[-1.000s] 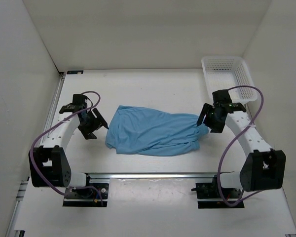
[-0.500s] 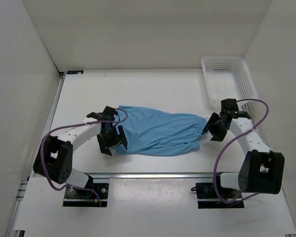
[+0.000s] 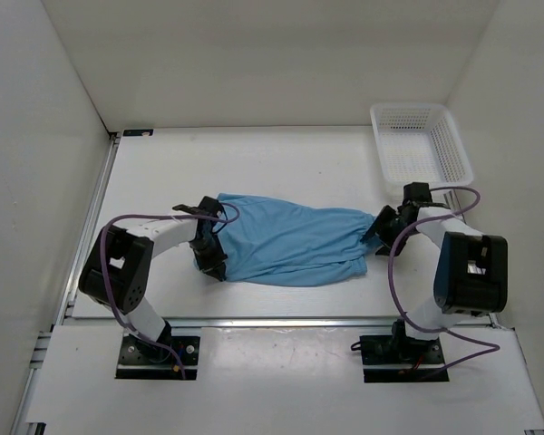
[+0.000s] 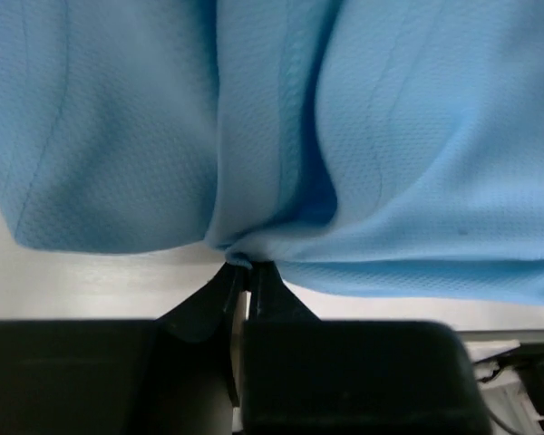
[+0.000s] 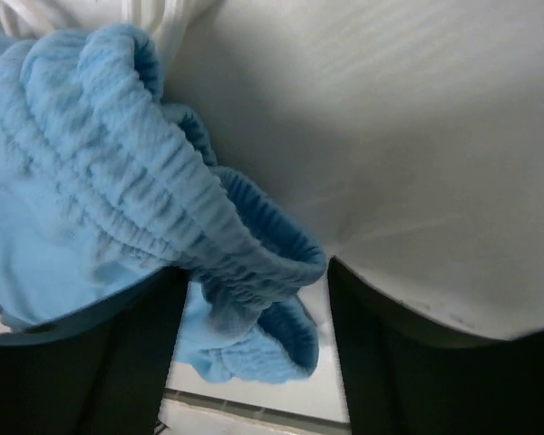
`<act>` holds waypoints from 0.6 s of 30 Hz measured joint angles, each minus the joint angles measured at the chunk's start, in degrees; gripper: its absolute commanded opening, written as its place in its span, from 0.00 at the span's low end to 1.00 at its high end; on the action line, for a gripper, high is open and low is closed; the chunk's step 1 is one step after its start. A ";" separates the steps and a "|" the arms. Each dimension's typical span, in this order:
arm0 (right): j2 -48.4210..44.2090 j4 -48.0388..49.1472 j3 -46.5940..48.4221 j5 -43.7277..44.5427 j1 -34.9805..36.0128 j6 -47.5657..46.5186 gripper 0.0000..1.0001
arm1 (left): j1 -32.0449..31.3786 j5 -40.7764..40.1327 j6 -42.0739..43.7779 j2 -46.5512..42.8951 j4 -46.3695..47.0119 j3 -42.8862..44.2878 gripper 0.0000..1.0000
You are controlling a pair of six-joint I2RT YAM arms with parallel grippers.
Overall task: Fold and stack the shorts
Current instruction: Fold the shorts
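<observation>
Top external view: shorts [image 3: 290, 243], one pair, spread loosely mid-table [image 3: 281, 163]; we see no fold made and nothing stacked, and judge the task barely begun. Left claw [image 3: 210, 261]: pinched tight on the shorts' left edge. Right claw [image 3: 382, 232]: fingers parted, gathered waistband between them, unclamped. White table, white walls on three sides, basket [image 3: 457, 149] at far right.
</observation>
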 measured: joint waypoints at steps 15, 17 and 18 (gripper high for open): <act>-0.74 -3.98 10.71 1.70 0.35 -2.40 0.01 | 4.44 -3.87 2.14 -1.11 -5.88 17.18 0.11; -2.01 -5.42 13.92 2.10 0.46 -2.86 0.01 | 7.91 -4.83 3.56 -0.90 -7.08 23.58 0.11; -2.47 -5.84 14.99 2.14 0.68 -2.91 0.01 | 9.40 -5.07 4.11 -0.72 -7.28 25.88 0.11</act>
